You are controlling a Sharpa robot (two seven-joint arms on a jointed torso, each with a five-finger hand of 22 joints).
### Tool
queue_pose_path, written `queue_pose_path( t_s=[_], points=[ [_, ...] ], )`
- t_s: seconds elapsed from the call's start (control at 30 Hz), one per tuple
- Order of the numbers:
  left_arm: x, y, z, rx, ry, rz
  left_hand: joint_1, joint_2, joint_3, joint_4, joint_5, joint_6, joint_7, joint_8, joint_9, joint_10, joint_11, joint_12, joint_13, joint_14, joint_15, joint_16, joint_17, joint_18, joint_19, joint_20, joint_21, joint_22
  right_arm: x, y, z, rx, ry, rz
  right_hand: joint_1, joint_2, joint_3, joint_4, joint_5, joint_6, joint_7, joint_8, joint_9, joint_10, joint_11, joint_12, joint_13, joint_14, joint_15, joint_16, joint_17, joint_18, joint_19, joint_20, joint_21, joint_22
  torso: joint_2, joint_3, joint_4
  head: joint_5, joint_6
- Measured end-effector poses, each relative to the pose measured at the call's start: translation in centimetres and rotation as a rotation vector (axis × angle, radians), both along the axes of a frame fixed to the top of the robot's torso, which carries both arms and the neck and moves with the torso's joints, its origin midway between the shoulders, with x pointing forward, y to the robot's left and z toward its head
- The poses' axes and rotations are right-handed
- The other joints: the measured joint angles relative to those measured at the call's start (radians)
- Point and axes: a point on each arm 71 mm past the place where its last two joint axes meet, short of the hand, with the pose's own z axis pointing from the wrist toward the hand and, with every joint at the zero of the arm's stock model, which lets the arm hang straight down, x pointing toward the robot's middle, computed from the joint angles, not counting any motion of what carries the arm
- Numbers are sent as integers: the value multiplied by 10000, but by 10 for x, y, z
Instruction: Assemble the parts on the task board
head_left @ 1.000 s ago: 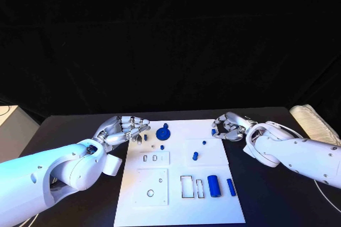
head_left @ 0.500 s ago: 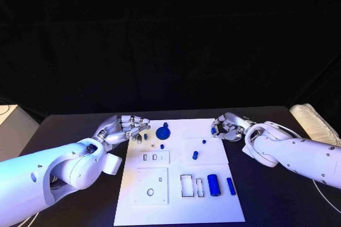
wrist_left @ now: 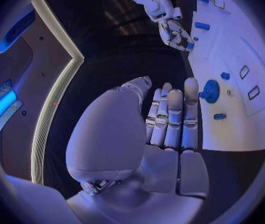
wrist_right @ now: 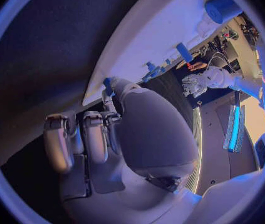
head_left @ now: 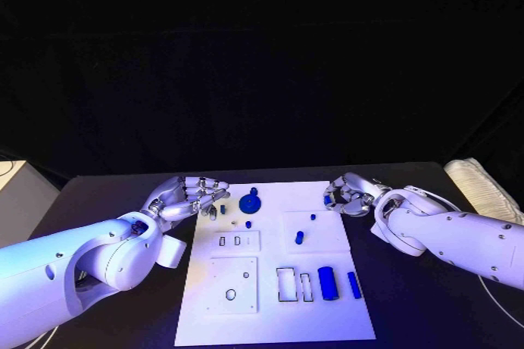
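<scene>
Task board mid-table: seven blue parts on it, gear included. Left hand beside board edge, fingers curled, empty. Right hand pinches small blue part.

Blue parts lie scattered on white task board

Task board near half: open white surface along the front edge, low flat cutouts. Obstacles there: lying blue cylinder and slim blue bar side by side toward the right edge. Far end more crowded: blue disc and small blue pegs, left hand at the far-left corner, right hand at the far-right corner. Clear lane down the board's middle between the two arms
</scene>
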Motion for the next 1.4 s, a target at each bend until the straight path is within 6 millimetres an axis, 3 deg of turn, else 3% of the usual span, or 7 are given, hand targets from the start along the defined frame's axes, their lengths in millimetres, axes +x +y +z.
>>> queue_pose_path(
  t_s=[0.13, 0.23, 0.4, 0.77, 0.93, 1.1, 1.4],
  points=[
    [0, 0, 0, 2, 2, 1, 0, 0, 0, 0, 0, 0, 0, 0, 0, 0, 0, 0, 0, 0, 0, 0, 0, 1, 0, 0, 0, 0, 0, 1, 1, 11, -12, 7, -170, 167, 269, -115, -19, 423, -219, 269, 30, 17, -247, 0, 0, 20, -236, 0, 0, 1, -2, -224, 0, 0, -1, 0, 0, 7, 0],
    [0, 0, 0, 3, 4, 2, 0, 0, 0, 0, 0, 0, 0, 0, 0, 0, 0, 0, 0, 0, 0, 0, 0, 0, 0, 0, 0, 0, 1, 1, 1, 25, -32, 10, -225, 219, 367, -214, -44, 465, -193, 472, 43, 16, -374, 0, -1, 14, -329, 0, 0, 0, 17, -335, 0, -1, -1, -1, 1, 7, -6],
    [0, 1, 0, 8, 10, 8, 0, 0, 0, 0, 0, -37, 36, 0, 11, 0, 0, 0, -1, 0, 0, 0, 0, 0, 0, 0, 0, 1, 0, 1, 0, 56, -88, -15, -421, 234, 445, -293, -64, 467, -191, 509, 43, 22, -472, 0, -1, 12, -402, 0, 0, 0, 17, -405, 0, -1, -3, 3, 1, 8, -14],
    [1, 3, 0, 33, 22, 55, 0, 0, 0, 0, 0, -36, 36, 0, 10, 0, 0, 0, -1, 0, 0, 0, 0, -1, 0, 0, 0, 1, -10, 9, 8, 447, -360, -226, -457, 272, 511, -363, -101, 468, -191, 611, 43, 16, -478, 0, -2, 12, -402, 0, 0, 0, 17, -405, 0, -2, -26, -1, 0, 23, -73],
    [2, 5, -1, 67, 36, 119, 0, 0, 0, 0, 0, -36, 36, 0, 9, 0, 0, 0, 7, 0, 0, 0, 12, -1, -37, 37, 0, 1, -23, 28, 23, 890, -417, -217, -457, 272, 539, -391, -104, 467, -192, 619, 42, 15, -478, 0, -3, 12, -402, 0, 0, 0, 17, -404, 0, -2, -76, -26, -31, 63, -163],
    [6, 4, -3, 89, 51, 153, 0, 0, 0, 0, 0, -36, 36, 0, 20, 0, 0, 0, 8, 0, 0, 0, 12, -1, -37, 37, 0, -7, -38, 54, 29, 1242, -258, -110, -457, 272, 551, -405, -109, 466, -193, 619, 42, 15, -478, 0, -3, 12, -401, 0, 0, 0, 17, -404, 0, -2, -183, -76, -58, 118, -275],
    [14, 0, -9, 177, 140, 245, -29, 29, 28, 28, 0, -36, 36, 0, 32, 0, 0, 0, 20, 0, 0, 0, 28, -1, -37, 37, 38, -7, -63, 125, 17, 1558, 303, 502, -457, 271, 567, -444, -76, 463, -196, 620, 42, 16, -477, 0, -4, 13, -399, 0, 0, 0, 17, -403, 0, 5, -427, -177, -72, 342, -581]
  ],
)
